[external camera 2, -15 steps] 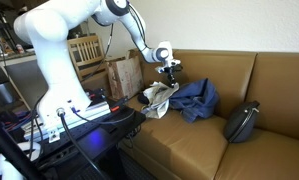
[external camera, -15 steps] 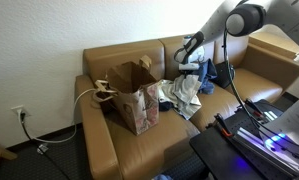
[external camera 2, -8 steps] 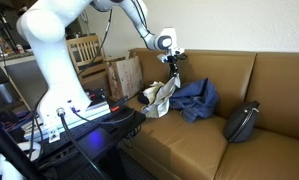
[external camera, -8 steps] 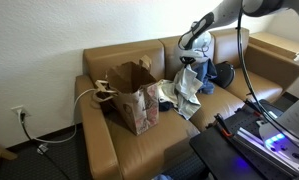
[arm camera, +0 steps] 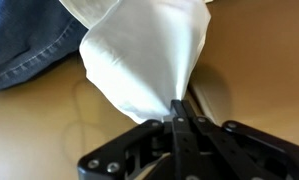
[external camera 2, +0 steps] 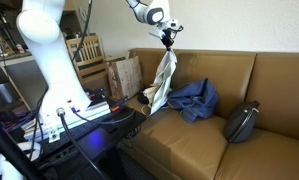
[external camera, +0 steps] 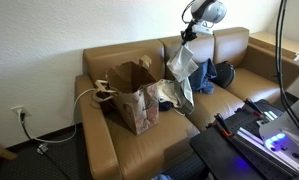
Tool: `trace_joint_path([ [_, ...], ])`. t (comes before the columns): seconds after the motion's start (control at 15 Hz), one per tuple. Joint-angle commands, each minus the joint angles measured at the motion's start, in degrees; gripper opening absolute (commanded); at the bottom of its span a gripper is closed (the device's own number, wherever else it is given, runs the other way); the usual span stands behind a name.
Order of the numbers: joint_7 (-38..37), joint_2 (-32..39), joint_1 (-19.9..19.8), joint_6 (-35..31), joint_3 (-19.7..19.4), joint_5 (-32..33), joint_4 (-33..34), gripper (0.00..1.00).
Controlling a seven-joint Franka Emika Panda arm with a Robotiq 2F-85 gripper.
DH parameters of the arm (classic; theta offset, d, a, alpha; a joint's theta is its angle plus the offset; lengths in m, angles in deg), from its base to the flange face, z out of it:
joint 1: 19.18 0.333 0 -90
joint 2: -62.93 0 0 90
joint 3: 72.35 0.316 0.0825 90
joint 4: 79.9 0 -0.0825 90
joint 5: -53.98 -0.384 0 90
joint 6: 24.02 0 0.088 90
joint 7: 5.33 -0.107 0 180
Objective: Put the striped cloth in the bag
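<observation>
My gripper (external camera: 190, 36) (external camera 2: 168, 42) is shut on the top of the striped cloth (external camera: 181, 72) (external camera 2: 161, 82), which hangs down from it as a long pale drape above the brown sofa. Its lower end reaches the seat beside the bag. In the wrist view the shut jaws (arm camera: 177, 122) pinch the striped cloth (arm camera: 144, 60). The brown paper bag (external camera: 132, 93) (external camera 2: 124, 75) stands open and upright on the sofa seat, apart from the cloth.
A blue denim garment (external camera 2: 194, 98) (external camera: 204, 72) (arm camera: 24, 40) lies on the sofa (external camera: 249, 82) seat. A dark bag (external camera 2: 241, 122) lies at the sofa's end. A black stand with purple lights (external camera: 254, 140) is in front. A white cable (external camera: 92, 94) lies by the armrest.
The gripper has risen steadily with the cloth, lifting it from a heap on the seat into a long hanging drape.
</observation>
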Motion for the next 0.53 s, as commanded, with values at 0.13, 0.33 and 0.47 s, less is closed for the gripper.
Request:
trace_joint_path([
  [0.13, 6.9, -8.2, -1.2, 4.1, 2.7, -5.2, -4.5, 0.01],
  [0.33, 8.9, -10.5, -1.2, 2.5, 4.5, -7.8, -4.8, 0.0],
  [0.47, 9.2, -15.2, 0.2, -0.2, 6.0, -9.5, -4.8, 0.0],
])
